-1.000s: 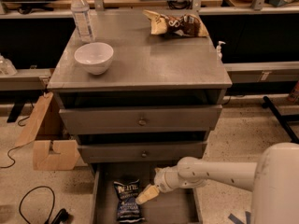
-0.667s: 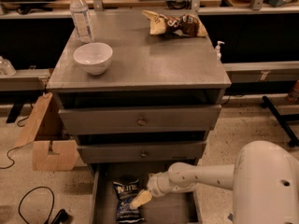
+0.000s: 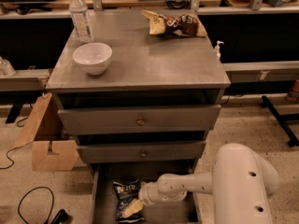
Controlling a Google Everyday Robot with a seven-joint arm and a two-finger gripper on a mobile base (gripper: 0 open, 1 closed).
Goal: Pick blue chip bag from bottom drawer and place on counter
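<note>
Drawer is open. Bag lies flat on its floor, left side. Gripper is down at the bag's near end; it's apart, not clamped. Grasp, lift and placing on desk not yet done.

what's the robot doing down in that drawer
The robot's arm reaches into the open bottom drawer, and its gripper is at the lower end of the blue chip bag, which lies on the drawer floor. The bag is not yet on the counter, which holds a white bowl, a water bottle and a brown snack bag.
</note>
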